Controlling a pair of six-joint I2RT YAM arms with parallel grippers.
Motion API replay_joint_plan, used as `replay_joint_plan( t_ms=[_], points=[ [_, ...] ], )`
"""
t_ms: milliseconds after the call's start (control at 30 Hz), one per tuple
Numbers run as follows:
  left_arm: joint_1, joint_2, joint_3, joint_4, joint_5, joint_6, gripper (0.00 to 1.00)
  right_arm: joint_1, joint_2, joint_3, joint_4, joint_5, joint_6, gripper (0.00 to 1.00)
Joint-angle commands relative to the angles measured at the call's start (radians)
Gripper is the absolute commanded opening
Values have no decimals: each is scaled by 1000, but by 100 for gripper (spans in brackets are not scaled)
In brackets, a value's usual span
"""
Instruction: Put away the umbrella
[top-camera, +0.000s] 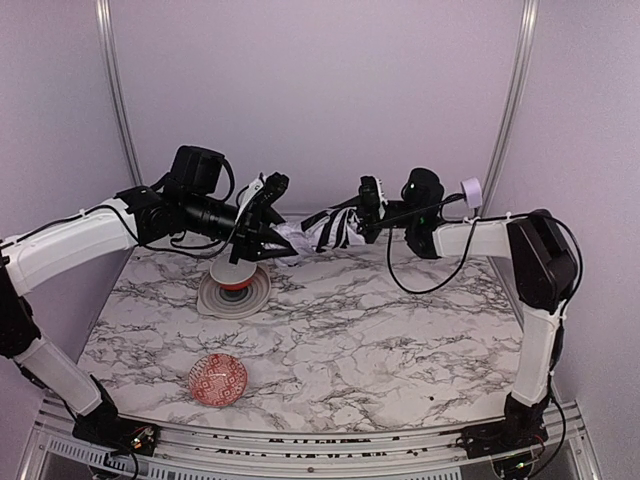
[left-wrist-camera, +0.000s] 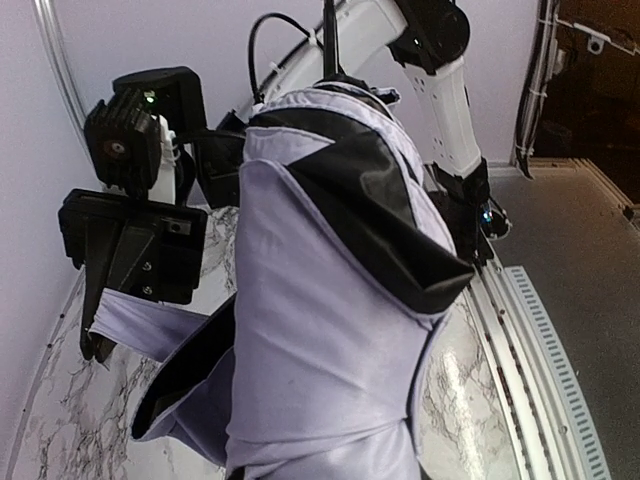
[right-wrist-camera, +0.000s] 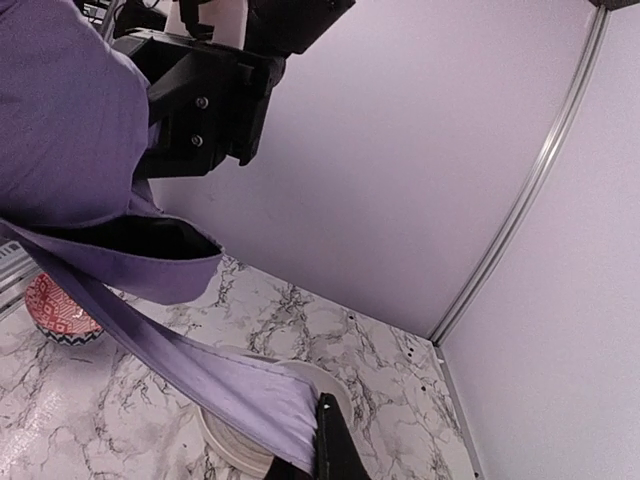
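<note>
Hanging between the claws, the umbrella (top-camera: 318, 228) is collapsed but loose and unwrapped, so most of the putting away looks undone. The left claw (top-camera: 268, 243) clasps the bunched canopy (left-wrist-camera: 330, 330). The right claw (top-camera: 368, 220) is pressed together on a fabric strip (right-wrist-camera: 200, 370) trailing from it, with the table (top-camera: 400, 330) below both.

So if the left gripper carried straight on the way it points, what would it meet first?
The pale lavender folding umbrella, its wrinkly fabric bunched directly ahead; anything beyond is hidden.
</note>
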Motion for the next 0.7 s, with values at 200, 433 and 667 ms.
replay_joint_plan(
  t_ms=[200, 433, 667],
  points=[
    [-186, 215, 91, -580, -73, 443, 0, -24, -137, -147, 47, 120, -27, 0],
    [-208, 370, 64, -498, -320, 380, 0, 80, -194, -440, 200, 295, -117, 0],
    [-197, 439, -63, -87, -412, 183, 0, 140, -55, -580, 537, 403, 59, 0]
  ],
)
